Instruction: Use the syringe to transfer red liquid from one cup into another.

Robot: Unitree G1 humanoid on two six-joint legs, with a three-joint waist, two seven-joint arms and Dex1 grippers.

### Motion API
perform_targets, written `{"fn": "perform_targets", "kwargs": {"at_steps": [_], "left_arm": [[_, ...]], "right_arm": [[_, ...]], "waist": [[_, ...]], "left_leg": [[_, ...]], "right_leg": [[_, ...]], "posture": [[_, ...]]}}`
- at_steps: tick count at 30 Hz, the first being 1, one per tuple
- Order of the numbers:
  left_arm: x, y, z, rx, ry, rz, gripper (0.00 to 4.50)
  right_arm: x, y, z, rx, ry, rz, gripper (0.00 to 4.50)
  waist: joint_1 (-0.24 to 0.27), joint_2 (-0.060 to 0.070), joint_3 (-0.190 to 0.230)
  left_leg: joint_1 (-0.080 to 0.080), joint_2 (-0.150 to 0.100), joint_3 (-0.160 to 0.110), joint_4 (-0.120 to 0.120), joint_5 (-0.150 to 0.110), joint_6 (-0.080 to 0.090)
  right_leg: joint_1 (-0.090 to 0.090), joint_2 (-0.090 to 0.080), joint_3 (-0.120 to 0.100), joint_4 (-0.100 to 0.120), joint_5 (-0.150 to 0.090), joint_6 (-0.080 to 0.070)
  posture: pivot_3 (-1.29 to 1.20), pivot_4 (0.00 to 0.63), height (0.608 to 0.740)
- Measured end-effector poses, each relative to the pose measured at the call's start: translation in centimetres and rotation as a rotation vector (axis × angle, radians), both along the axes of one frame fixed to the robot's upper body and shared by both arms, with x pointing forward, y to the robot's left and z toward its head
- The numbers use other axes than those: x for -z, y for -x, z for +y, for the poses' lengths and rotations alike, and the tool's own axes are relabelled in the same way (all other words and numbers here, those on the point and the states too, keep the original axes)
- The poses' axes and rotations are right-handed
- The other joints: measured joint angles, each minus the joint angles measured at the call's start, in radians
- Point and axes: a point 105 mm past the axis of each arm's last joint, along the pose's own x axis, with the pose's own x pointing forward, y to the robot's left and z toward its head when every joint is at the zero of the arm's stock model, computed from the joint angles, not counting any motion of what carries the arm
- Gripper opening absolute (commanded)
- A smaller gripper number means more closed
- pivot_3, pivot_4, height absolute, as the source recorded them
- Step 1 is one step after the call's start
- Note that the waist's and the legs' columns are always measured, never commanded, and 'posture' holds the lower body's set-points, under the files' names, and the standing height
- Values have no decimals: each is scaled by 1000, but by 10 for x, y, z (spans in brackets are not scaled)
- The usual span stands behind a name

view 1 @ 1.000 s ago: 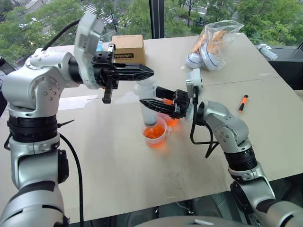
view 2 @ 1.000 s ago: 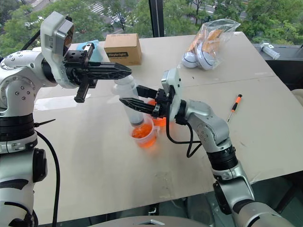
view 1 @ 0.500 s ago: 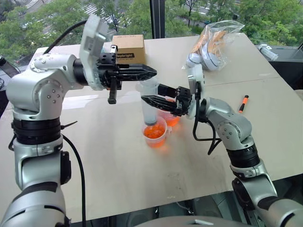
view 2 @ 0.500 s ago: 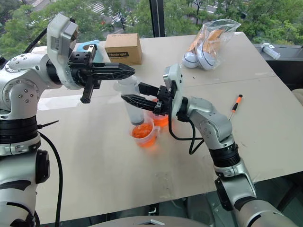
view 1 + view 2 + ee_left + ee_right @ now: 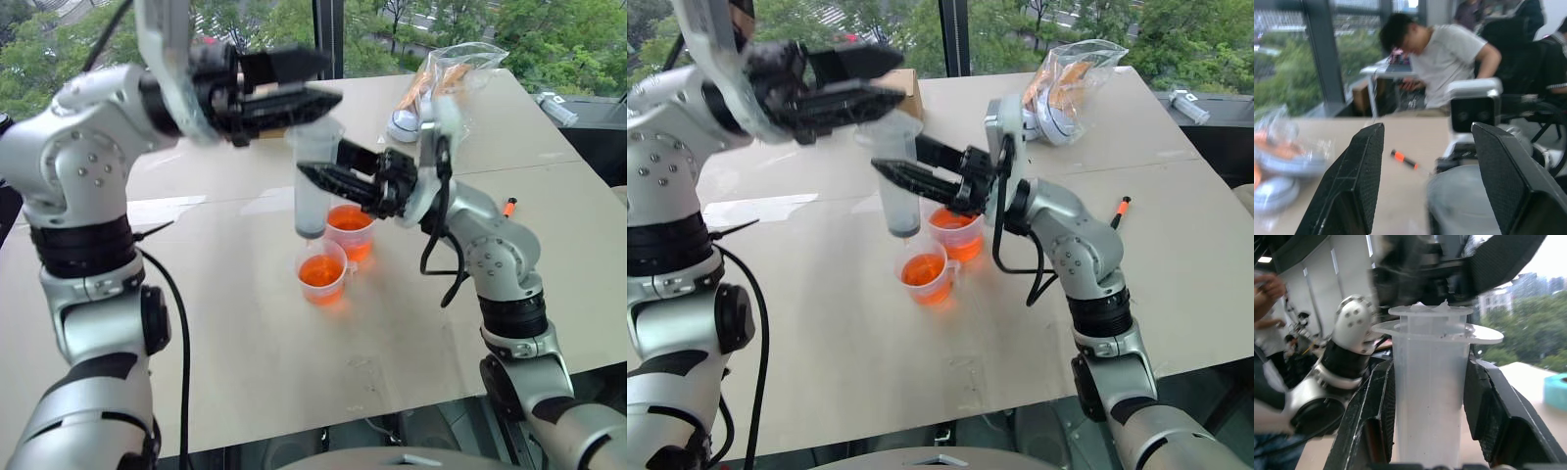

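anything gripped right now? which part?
Right gripper clamps the syringe by its barrel, below the flange. Left gripper is open above it, holding nothing.

Pale worktop [image 5: 245, 352] before a window. Far edge: brown cardboard box [image 5: 908, 90]; clear plastic bag [image 5: 441, 83] of white and orange items. Right side: orange-and-black pen-like stick [image 5: 1120, 210]. Beyond the worktop, a seated person [image 5: 1442, 63] in a white shirt.

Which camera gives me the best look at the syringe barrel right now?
The right wrist view: the syringe stands upright, close, between the right gripper fingers. The eye views show it smaller, tip above the cups; the left wrist view catches its blurred top.
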Motion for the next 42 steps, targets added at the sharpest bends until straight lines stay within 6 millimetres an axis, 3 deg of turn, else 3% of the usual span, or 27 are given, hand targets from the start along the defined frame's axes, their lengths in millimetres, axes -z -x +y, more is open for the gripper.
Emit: {"fn": "perform_targets", "kwargs": {"at_steps": [3,5,9,13,14,16,19,20,21,23,24,25,28,30,33,38,42], "left_arm": [[-18,-7,14,-87,69,-23,2947],[-26,-15,38,-220,91,-26,2947],[-26,-14,81,-423,45,-33,2947],[39,-15,131,-658,-108,154,2947],[66,-12,140,-705,-168,218,2947],[102,-6,146,-742,-229,305,2947],[144,0,152,-805,-282,369,2947],[154,0,154,-821,-289,386,2993],[166,0,155,-841,-301,401,2993],[193,3,157,-881,-338,432,2993],[200,4,158,-894,-351,438,2993],[205,5,160,-914,-366,434,2993],[215,6,166,-1006,-391,412,2993],[222,10,164,-1065,-358,380,2993],[226,19,157,-1094,-326,342,2993],[237,53,127,-1035,-309,341,2993],[282,104,112,-953,-435,506,2993]], "right_arm": [[-17,-6,-17,14,-37,64,1575],[-32,-11,-42,58,-48,100,1575],[-27,-21,-77,144,75,218,1575],[4,-28,-129,290,310,441,1575],[21,-28,-136,330,401,490,1575],[61,-32,-147,414,554,594,1575],[121,-46,-156,543,719,710,1575],[131,-51,-157,571,730,727,2547],[139,-57,-156,595,735,727,2773],[160,-73,-163,693,793,682,3771],[161,-77,-164,707,791,660,4277],[160,-80,-163,717,780,635,4406],[145,-82,-157,665,703,562,4406],[121,-75,-163,637,678,390,4406],[110,-55,-179,609,649,255,4406],[129,-18,-205,562,530,257,4406],[170,11,-255,613,556,259,4406]], "waist": [[-6,0,0],[-7,0,0],[-8,1,0],[-2,0,0],[0,0,0],[2,-2,0],[3,-3,0],[2,-2,0],[3,-2,0],[6,-3,0],[10,-2,0],[12,-2,0],[22,-2,0],[30,-2,0],[46,-5,-2],[48,-4,-3],[45,0,-2]], "left_leg": [[0,0,0,-1,0,0],[0,0,0,-1,0,0],[0,0,2,-4,0,0],[-1,0,1,-6,0,0],[-1,1,1,-6,0,0],[-1,1,1,-5,0,1],[0,0,3,-4,-2,3],[1,0,3,-3,-2,3],[1,0,3,-3,-2,3],[0,0,3,-3,-1,1],[0,0,3,-3,-1,1],[0,0,3,-3,-1,1],[-1,0,3,-4,-1,1],[-2,0,2,-4,-2,3],[-2,0,1,-4,-3,4],[1,1,1,-5,-4,5],[7,1,2,-6,-4,5]], "right_leg": [[0,0,0,0,0,0],[0,-1,0,0,0,0],[0,-2,0,-1,0,0],[0,-7,0,-2,0,0],[0,-7,2,-3,0,0],[0,-7,3,-6,0,0],[0,-8,5,-6,0,0],[0,-8,5,-4,0,0],[0,-8,5,-4,0,0],[-1,-8,5,-3,0,0],[-1,-8,5,-3,0,0],[-1,-8,5,-4,0,0],[-1,-9,5,-5,0,0],[-1,-10,3,-7,0,0],[2,-10,1,-12,0,0],[6,-12,2,-16,0,0],[12,-12,2,-18,0,0]], "posture": [[0,150,740],[0,150,740],[0,150,740],[0,150,740],[0,150,740],[0,150,740],[0,150,740],[0,150,740],[0,150,740],[0,150,740],[0,150,740],[0,150,740],[0,150,740],[0,150,740],[0,150,740],[0,150,740],[0,150,740]]}}
